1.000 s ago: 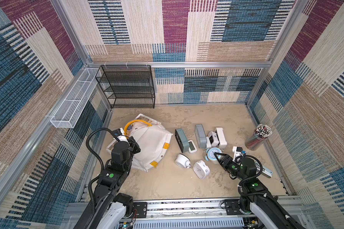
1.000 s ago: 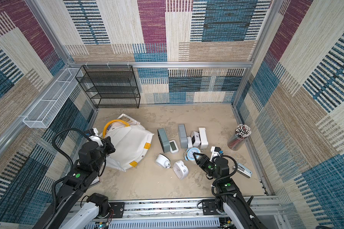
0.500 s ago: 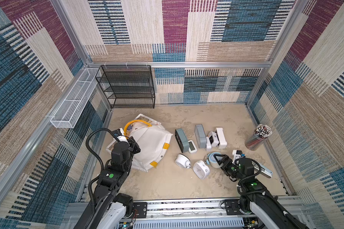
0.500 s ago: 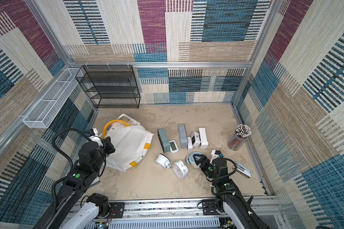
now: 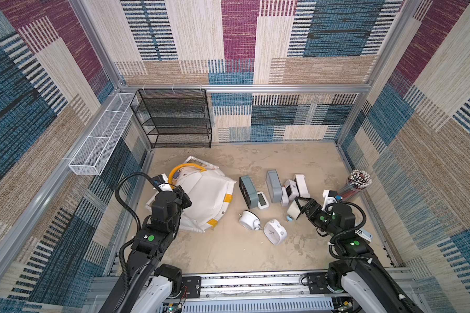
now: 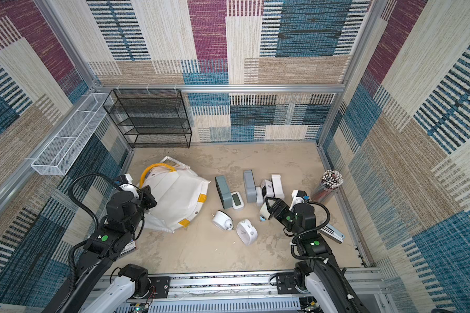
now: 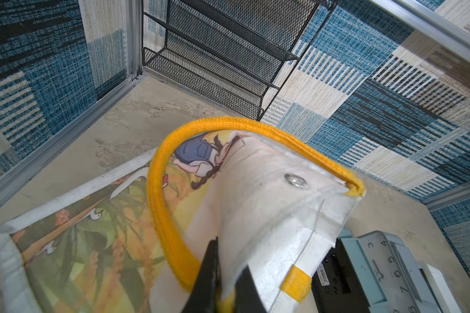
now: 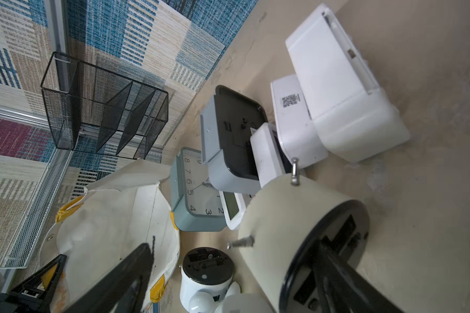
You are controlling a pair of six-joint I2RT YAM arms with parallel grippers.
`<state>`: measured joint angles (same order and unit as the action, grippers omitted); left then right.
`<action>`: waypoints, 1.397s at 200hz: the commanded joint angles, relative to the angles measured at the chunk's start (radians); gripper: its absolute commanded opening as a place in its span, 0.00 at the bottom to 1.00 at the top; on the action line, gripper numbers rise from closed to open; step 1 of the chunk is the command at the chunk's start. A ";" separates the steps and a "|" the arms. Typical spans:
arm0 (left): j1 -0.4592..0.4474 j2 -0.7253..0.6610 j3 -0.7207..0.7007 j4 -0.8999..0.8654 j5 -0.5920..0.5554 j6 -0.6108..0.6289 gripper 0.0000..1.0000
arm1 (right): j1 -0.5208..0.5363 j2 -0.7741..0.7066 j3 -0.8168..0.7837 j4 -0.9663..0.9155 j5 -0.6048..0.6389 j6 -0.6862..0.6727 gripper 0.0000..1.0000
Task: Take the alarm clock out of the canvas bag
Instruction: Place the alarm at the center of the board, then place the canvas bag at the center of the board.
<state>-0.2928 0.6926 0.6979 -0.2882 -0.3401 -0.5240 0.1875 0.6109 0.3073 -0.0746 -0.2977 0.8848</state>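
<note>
The work surface (image 5: 228, 257) was a sand-coloured tabletop, mottled with darker stains. It was enclosed on three sides by walls (image 5: 255, 40) clad in woven patchwork of blue, maroon, cream and tan, set in aluminium framing. A black mesh rack (image 5: 174, 119) stood against the far wall towards the left corner. A white wire basket (image 5: 98, 143) hung on the left-hand wall. The canvas bag (image 5: 204, 200) lay slumped on the left part of the surface. The left gripper (image 7: 228, 257) was clamped tight on its rim beside the yellow handle (image 7: 160, 189). The alarm clock (image 8: 282, 222), a cream drum with a black back, was outside the bag on the right part of the surface. It sat between the fingers of the right gripper (image 5: 296, 208), whose jaws stood wide, with a clear gap on one side of the clock. Whether the clock rested fully on the surface could not be determined. Other clocks (image 5: 248, 192), grey-blue and white, lay scattered between bag and gripper. A cup of pencils (image 5: 357, 184) stood near the right-hand wall.
</note>
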 commanded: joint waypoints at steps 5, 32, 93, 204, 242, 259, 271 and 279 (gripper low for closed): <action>0.001 0.006 0.029 0.020 -0.004 -0.037 0.00 | -0.002 0.021 0.055 0.048 -0.054 -0.051 0.94; 0.002 0.016 0.061 0.013 0.000 -0.050 0.00 | 0.000 0.080 0.116 0.078 -0.108 -0.077 0.94; 0.002 0.038 0.127 -0.012 0.011 -0.061 0.00 | 0.033 0.151 0.154 0.118 -0.119 -0.072 0.92; 0.002 0.041 0.194 0.002 0.050 -0.117 0.00 | 0.314 0.598 0.398 0.310 -0.105 -0.189 0.81; 0.001 0.050 0.198 0.026 0.065 -0.141 0.00 | 0.368 0.749 0.488 0.341 -0.132 -0.219 0.80; 0.001 0.051 0.198 0.031 0.068 -0.144 0.00 | 0.385 0.819 0.522 0.362 -0.146 -0.221 0.79; 0.001 0.050 0.201 0.031 0.069 -0.143 0.00 | 0.394 0.858 0.549 0.369 -0.149 -0.224 0.79; 0.001 0.050 0.203 0.032 0.068 -0.145 0.00 | 0.397 0.881 0.567 0.374 -0.150 -0.228 0.79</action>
<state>-0.2928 0.7448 0.8867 -0.3328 -0.2779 -0.6434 0.5755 1.4418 0.8291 0.2371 -0.4213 0.6781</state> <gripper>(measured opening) 0.101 0.788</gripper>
